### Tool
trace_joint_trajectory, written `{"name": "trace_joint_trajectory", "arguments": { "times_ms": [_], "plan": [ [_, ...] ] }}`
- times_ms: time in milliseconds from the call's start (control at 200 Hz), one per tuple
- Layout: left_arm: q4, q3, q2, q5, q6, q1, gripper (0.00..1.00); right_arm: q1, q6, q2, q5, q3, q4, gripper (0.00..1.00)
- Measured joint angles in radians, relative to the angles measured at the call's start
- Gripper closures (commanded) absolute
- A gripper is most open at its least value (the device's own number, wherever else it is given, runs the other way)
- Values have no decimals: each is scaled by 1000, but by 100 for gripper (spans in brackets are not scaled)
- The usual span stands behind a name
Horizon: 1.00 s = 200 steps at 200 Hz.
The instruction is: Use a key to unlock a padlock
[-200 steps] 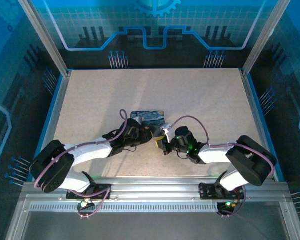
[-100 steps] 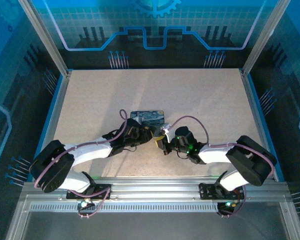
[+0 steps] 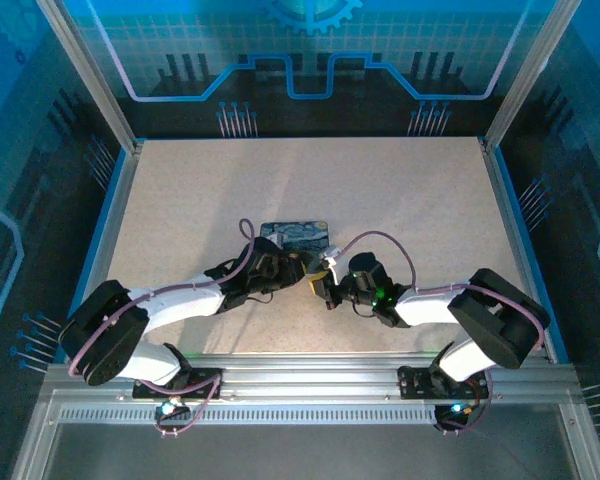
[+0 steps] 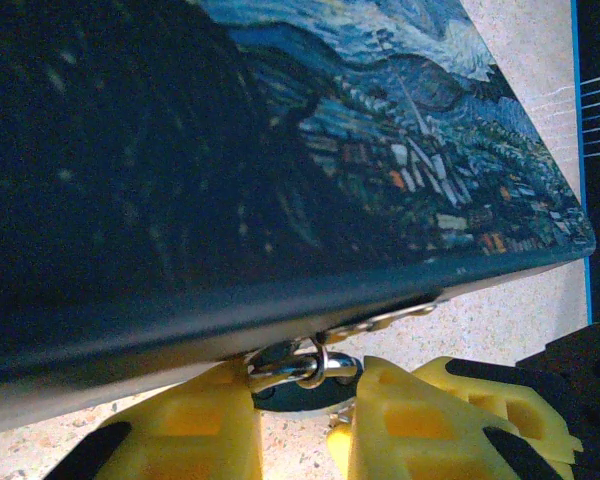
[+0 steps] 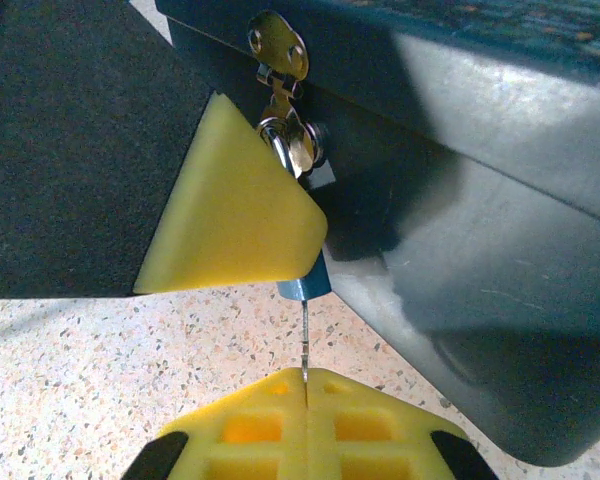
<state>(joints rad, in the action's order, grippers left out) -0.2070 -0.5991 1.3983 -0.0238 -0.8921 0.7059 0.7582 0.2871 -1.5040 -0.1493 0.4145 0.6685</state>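
Note:
The small blue padlock point(image 5: 302, 288) hangs at the edge of the swirl-printed case point(image 3: 295, 234), its silver shackle point(image 4: 302, 366) hooked through the case's metal hasp. My left gripper point(image 4: 295, 400) is shut on the padlock, one yellow finger point(image 4: 170, 430) on each side of it; one of those fingers point(image 5: 230, 210) covers most of the lock body in the right wrist view. My right gripper point(image 5: 306, 378) is shut on the key point(image 5: 306, 340), whose thin blade points straight up to the lock's underside. From above, the left gripper point(image 3: 298, 272) and right gripper point(image 3: 323, 280) meet just in front of the case.
The case's metal latch hangs above the shackle. The dark case wall point(image 5: 480, 250) stands close to the right of the lock. Speckled tabletop point(image 3: 410, 200) spreads around, bounded by a blue rim point(image 3: 505, 215) and frame posts.
The right gripper has stayed where it was; both grippers keep the same hold and stay together at the case.

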Motion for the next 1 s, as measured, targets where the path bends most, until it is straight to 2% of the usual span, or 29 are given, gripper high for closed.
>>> {"name": "trace_joint_trajectory", "arguments": {
  "times_ms": [735,1000],
  "plan": [
    [-7,0,-5,1,0,-10,80,-1,-10,-30,14,0,65,99],
    [-7,0,-5,4,0,-10,80,-34,-20,-39,-24,0,87,99]
  ]
}}
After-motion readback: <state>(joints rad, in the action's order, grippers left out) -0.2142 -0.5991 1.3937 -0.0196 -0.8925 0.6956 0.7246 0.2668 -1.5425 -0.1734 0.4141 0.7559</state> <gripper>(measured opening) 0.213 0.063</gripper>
